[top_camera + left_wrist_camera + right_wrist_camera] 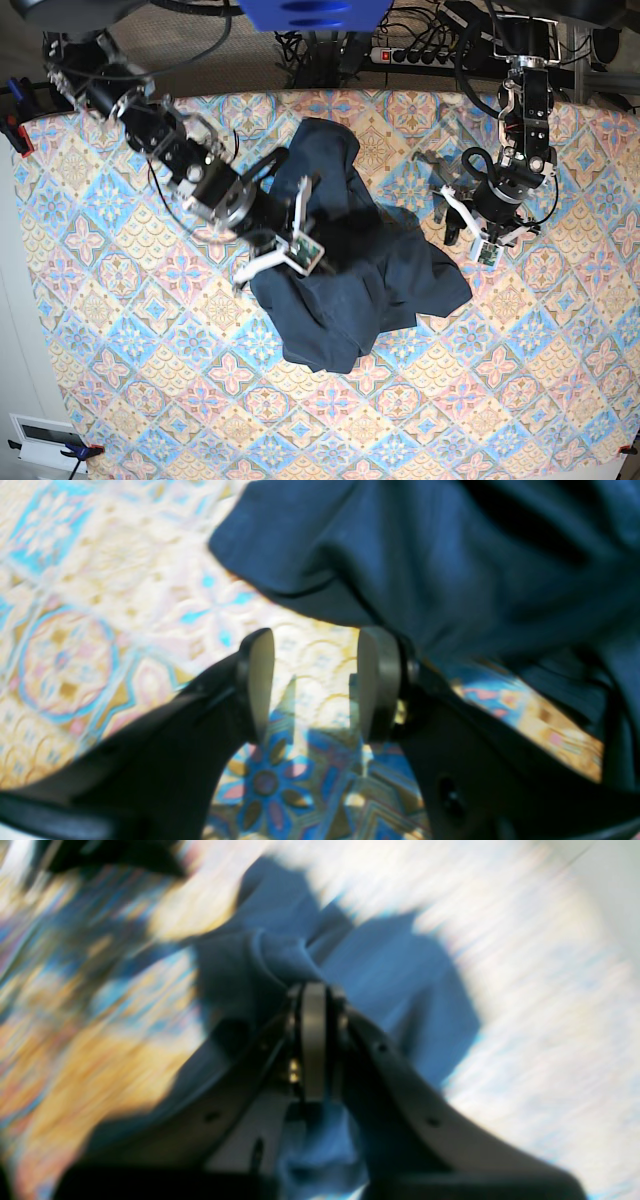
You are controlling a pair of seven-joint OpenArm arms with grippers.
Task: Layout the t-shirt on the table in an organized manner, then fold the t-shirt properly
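Fabric is bunched between my right fingers (314, 1005), which are pressed together on a fold of the t-shirt (350, 270). The right wrist view is smeared with blur, but the navy cloth clearly gathers into a knot right at the tips. My left fingers (312, 680) are partly open with nothing between them, only patterned cloth showing in the gap, and the shirt's edge lies just past them toward twelve o'clock.

From the base view, the shirt sits crumpled near the middle of the counter (120, 380), a rumpled heap with one lobe reaching toward twelve and another spilling out toward four. It's nowhere near laid out yet.

This thing is soft and light, I reckon; it will drape and sag from any single pinch and drag the rest along. I'd want hold of it at a hem corner or shoulder seam, not mid-body, though I can't pick out the sleeves or collar in this heap.

As for pose, my right arm reaches in from ten o'clock, wrist angled down over the heap's nine o'clock side. My left arm comes down from one o'clock, its gripper hovering just off the shirt's three o'clock edge.
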